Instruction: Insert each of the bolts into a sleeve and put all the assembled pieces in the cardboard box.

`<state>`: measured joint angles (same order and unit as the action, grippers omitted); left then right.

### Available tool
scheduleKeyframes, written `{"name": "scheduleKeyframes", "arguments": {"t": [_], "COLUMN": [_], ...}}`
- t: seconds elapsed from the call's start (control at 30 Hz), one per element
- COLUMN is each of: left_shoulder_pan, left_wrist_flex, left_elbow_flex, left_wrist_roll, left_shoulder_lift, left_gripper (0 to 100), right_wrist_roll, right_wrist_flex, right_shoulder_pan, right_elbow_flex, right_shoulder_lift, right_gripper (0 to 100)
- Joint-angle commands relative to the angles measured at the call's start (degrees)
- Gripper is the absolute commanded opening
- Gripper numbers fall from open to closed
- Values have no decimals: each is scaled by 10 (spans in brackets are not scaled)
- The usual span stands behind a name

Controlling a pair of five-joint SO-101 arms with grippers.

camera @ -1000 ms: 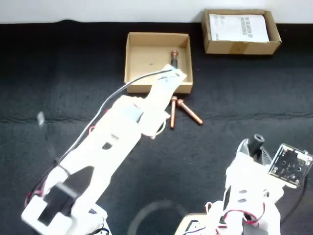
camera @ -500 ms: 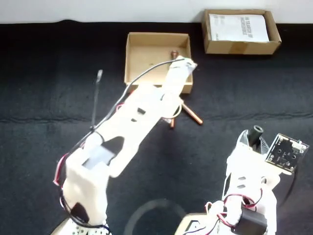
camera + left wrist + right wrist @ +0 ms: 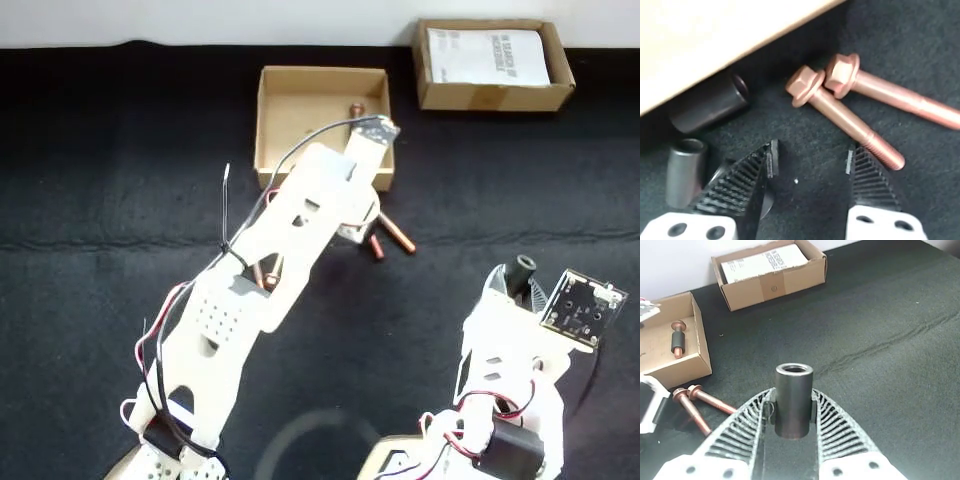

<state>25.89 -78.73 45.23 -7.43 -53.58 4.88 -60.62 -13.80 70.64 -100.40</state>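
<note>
My left gripper [image 3: 810, 157] stands open just above the black mat, right in front of the cardboard box [image 3: 300, 110]. Two copper bolts [image 3: 840, 115] [image 3: 890, 95] lie beyond its fingertips with their heads touching. Beside its fingers are a dark sleeve [image 3: 707, 105] lying against the box wall and a grey sleeve [image 3: 682, 170]. In the high view, the left arm [image 3: 310, 215] covers the box's front edge, with the bolts [image 3: 392, 236] to its right. My right gripper [image 3: 794, 402] is shut on an upright grey sleeve [image 3: 794, 390] [image 3: 522, 268], raised at the near right. One assembled piece [image 3: 677, 340] lies in the box.
A second cardboard box [image 3: 494, 62] holding a printed sheet stands at the back right. Black mat covers the table, with open room in the middle and on the right. A black cable [image 3: 226, 200] loops up from the left arm.
The left arm has shifted slightly to the right and come down by the bolts in front of the box. The right arm has hardly moved and still holds its sleeve.
</note>
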Motion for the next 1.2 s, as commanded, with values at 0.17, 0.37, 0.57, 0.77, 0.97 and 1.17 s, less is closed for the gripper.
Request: {"name": "scheduleKeyframes", "arguments": {"t": [0.17,0.37,0.57,0.77,0.97,1.17], "left_shoulder_pan": [23,24,22,19,0,-26], "left_wrist_flex": [-121,-132,-131,-83,-54,-39], "left_elbow_flex": [198,243,235,236,235,231], "left_wrist_roll": [-4,-4,-4,-4,-4,-4], "left_shoulder_lift": [-9,-14,-54,-91,-109,-114], "left_gripper": [242,242,242,242,242,241], "right_wrist_roll": [-5,-5,-5,-5,-5,-4], "right_wrist_flex": [36,61,61,60,58,58], "right_shoulder_pan": [-7,-7,-7,-7,-7,-7], "right_elbow_flex": [16,35,35,32,32,31], "right_shoulder_lift": [-4,-4,-4,-4,-4,-4], "right_gripper": [8,8,8,8,8,8]}}
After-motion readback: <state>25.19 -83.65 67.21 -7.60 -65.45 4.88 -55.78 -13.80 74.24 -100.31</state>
